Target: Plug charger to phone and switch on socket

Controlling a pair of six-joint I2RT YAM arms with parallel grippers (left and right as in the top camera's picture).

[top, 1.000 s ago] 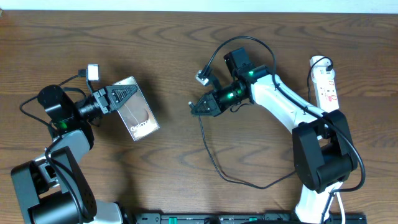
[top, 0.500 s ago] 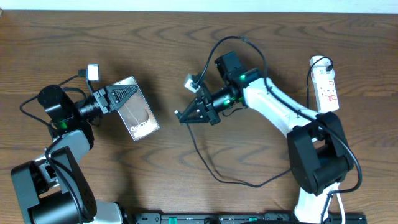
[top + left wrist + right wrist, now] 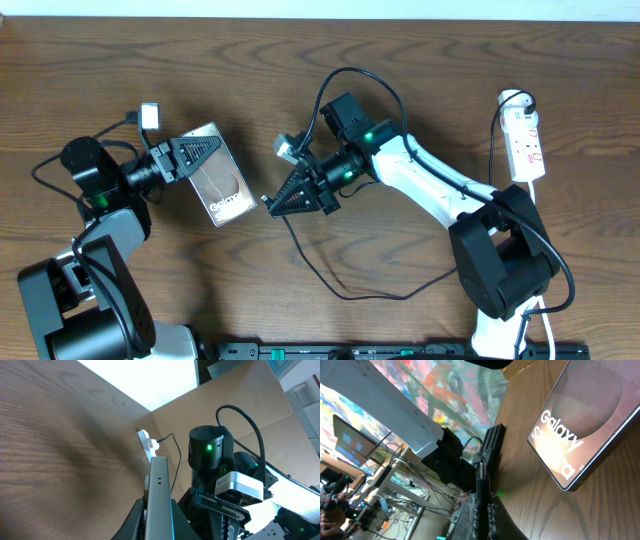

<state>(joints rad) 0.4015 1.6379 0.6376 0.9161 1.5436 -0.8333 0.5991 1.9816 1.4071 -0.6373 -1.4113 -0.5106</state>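
Observation:
The phone [image 3: 224,180], a bronze slab printed "Galaxy", lies left of centre, tilted. My left gripper [image 3: 192,152] is shut on its upper end; in the left wrist view the phone's grey edge [image 3: 159,495] stands between the fingers. My right gripper [image 3: 275,203] is shut on the charger's connector [image 3: 481,477], its tip a short way right of the phone's lower end. The phone's lower corner shows in the right wrist view [image 3: 580,440]. The thin black charger cable [image 3: 340,290] loops over the table. The white socket [image 3: 525,140] lies at the far right.
The socket also shows far off in the left wrist view [image 3: 149,444] with a cord. The right arm's white links [image 3: 430,185] cross the middle of the table. A black rail [image 3: 350,350] runs along the front edge.
My right gripper has moved left and slightly toward the front with the connector, closing on the phone's lower end. The cable trailed after it. The left gripper and phone have not moved.

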